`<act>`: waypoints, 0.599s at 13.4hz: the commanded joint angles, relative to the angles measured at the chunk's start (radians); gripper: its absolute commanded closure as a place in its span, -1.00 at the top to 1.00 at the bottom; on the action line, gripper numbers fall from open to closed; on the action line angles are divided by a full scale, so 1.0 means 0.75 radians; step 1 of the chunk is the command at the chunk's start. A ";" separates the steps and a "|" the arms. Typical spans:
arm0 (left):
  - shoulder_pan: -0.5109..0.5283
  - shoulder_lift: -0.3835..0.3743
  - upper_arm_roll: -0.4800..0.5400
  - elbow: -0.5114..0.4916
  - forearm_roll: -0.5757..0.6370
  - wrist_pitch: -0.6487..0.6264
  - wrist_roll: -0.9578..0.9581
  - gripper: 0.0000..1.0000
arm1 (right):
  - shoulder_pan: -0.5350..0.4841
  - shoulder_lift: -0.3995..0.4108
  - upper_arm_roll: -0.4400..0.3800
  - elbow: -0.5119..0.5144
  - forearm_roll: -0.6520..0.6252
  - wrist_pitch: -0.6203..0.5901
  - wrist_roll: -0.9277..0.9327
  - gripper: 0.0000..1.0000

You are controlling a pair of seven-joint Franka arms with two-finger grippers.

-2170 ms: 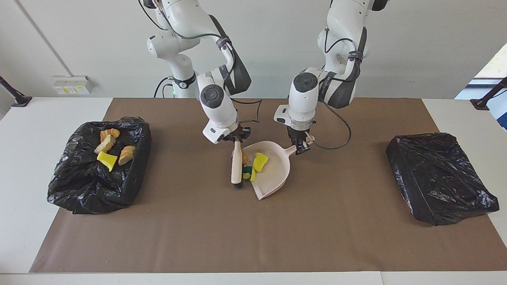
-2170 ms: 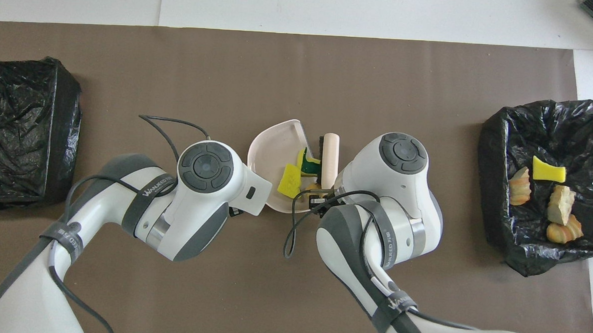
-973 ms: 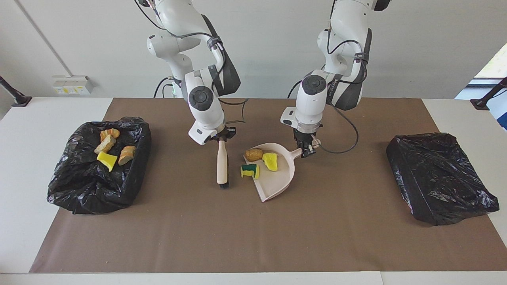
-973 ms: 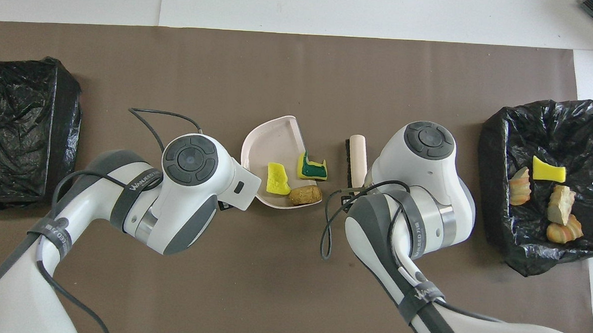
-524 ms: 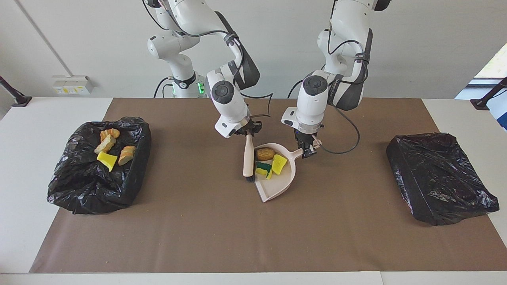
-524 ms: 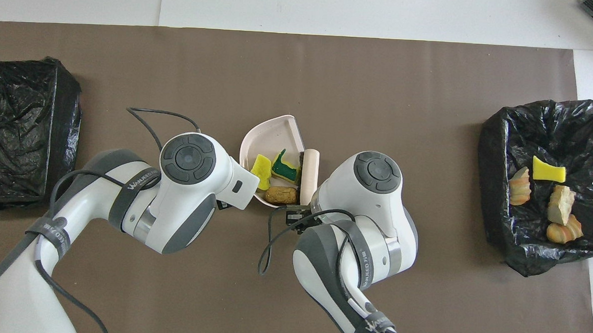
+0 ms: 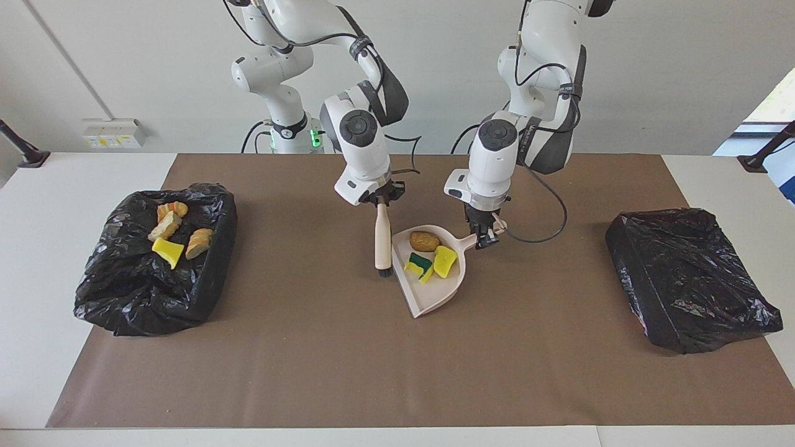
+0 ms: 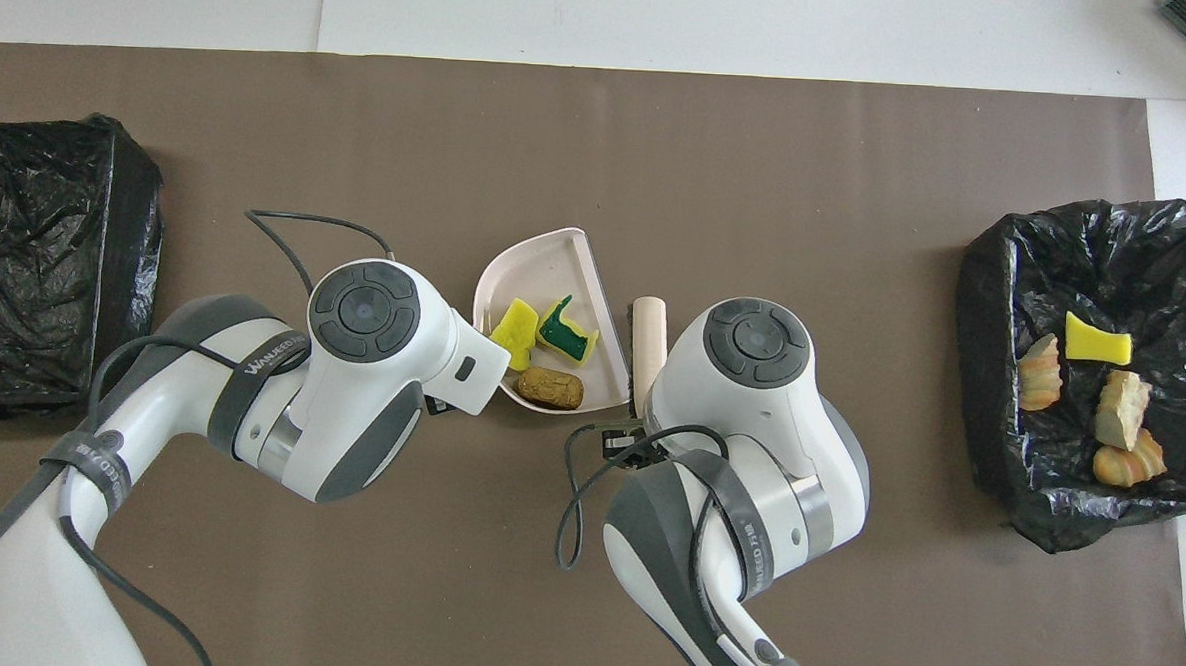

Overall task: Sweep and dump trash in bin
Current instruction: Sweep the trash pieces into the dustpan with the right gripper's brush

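The right hand (image 7: 382, 200) is over the middle of the brown mat (image 7: 348, 366), pinched on the top of the brush (image 7: 383, 245), which is held roughly level with its dark bristles down just beside the open edge of the dustpan (image 7: 435, 292). The left hand (image 7: 484, 234) is pinched on the dustpan's handle at the end nearer the robots. Three pieces of trash lie in the pan: a tan foam chunk (image 7: 425, 241) nearest the robots, a yellow and green sponge piece (image 7: 419, 266) by the open edge, and a yellow sponge piece (image 7: 445, 261) beside it, toward the handle side. Four more scraps (image 7: 174, 233) sit in the open black-lined bin (image 7: 124, 292) at the right arm's end of the worktop (image 7: 37, 205): three tan chunks and one yellow piece. A second bin covered in black plastic (image 7: 689, 279) stands at the left arm's end, well apart from the pan
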 commanded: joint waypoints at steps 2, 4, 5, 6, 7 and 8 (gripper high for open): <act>0.100 -0.034 -0.005 0.005 0.023 0.022 0.112 -1.00 | -0.035 -0.154 0.008 -0.009 -0.055 -0.159 0.122 -1.00; 0.190 -0.073 -0.005 0.017 0.023 0.008 0.239 -1.00 | -0.005 -0.214 0.022 -0.042 -0.071 -0.188 0.265 -1.00; 0.239 -0.099 -0.005 0.017 0.023 0.003 0.304 -1.00 | 0.044 -0.255 0.028 -0.101 -0.071 -0.161 0.312 -1.00; 0.302 -0.134 -0.005 0.019 0.021 -0.009 0.398 -1.00 | 0.103 -0.310 0.028 -0.182 -0.071 -0.115 0.353 -1.00; 0.382 -0.167 -0.005 0.023 0.019 -0.035 0.502 -1.00 | 0.120 -0.385 0.028 -0.307 -0.071 -0.029 0.388 -1.00; 0.464 -0.196 -0.003 0.025 0.013 -0.054 0.621 -1.00 | 0.155 -0.455 0.030 -0.419 -0.071 0.073 0.394 -1.00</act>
